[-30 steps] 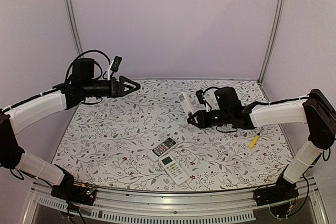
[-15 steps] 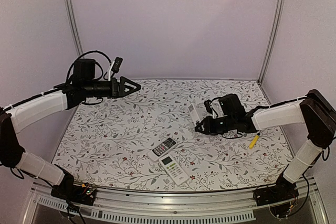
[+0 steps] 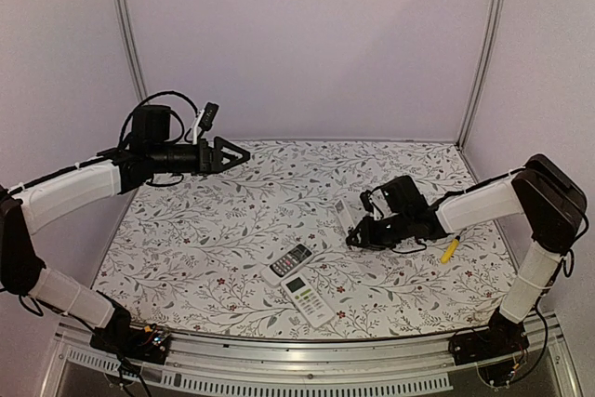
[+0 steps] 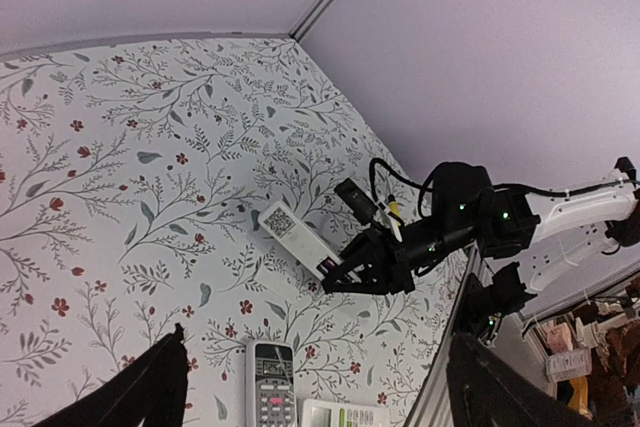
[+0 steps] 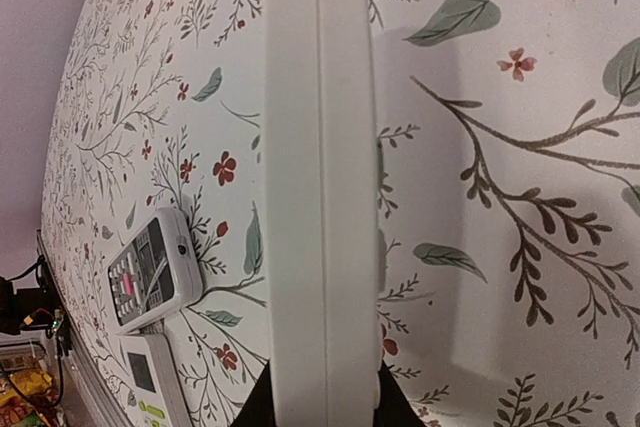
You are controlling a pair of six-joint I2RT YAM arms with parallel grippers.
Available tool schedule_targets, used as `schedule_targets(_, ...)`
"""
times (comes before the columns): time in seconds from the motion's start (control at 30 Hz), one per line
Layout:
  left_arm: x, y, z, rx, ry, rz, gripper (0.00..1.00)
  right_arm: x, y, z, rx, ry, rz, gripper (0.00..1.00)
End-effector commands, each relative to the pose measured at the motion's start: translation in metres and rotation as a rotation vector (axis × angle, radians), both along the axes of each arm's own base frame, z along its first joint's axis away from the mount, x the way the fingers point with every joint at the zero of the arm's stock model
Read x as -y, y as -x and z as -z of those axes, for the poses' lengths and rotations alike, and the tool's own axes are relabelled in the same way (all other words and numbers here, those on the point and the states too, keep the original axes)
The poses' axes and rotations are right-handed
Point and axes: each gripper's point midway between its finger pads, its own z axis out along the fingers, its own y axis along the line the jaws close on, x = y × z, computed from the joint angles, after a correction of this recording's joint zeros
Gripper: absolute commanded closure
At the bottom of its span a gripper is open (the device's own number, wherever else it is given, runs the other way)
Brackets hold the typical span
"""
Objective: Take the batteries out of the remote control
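Note:
My right gripper [image 3: 358, 234] is shut on one end of a white remote control [image 3: 344, 211] and holds it low over the flowered table, right of centre. From the right wrist the remote [image 5: 320, 177] is edge-on and runs away from the fingers [image 5: 258, 409]. In the left wrist view its back [image 4: 292, 235] faces up with a square code label. A small dark patch [image 4: 327, 266] shows at the gripped end. No batteries can be clearly made out. My left gripper [image 3: 228, 153] hangs open and empty high over the table's left.
A remote with a dark face [image 3: 291, 259] and a white remote with green buttons [image 3: 309, 298] lie side by side at the front centre. A yellow-handled tool [image 3: 450, 249] lies right of the right gripper. Walls close off the back and sides.
The right gripper has come down and toward the front with the white remote, from raised to just above the table. The left arm has barely moved.

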Motion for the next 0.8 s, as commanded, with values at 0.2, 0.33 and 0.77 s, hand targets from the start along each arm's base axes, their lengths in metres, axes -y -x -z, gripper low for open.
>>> schedule_targets(0.2, -0.001, 0.000, 0.006, -0.018, -0.012, 0.007, 0.11, 0.002, -0.006, 0.012, -0.011, 0.047, 0.013, 0.69)
schedule_targets(0.33, -0.001, 0.000, 0.006, -0.017, -0.011, 0.007, 0.11, 0.005, -0.008, 0.010, 0.003, 0.068, 0.014, 0.64)
schedule_targets(0.77, -0.001, 0.000, 0.007, -0.020, -0.011, 0.007, 0.11, 0.044, -0.020, -0.007, 0.122, 0.290, 0.071, 0.52)
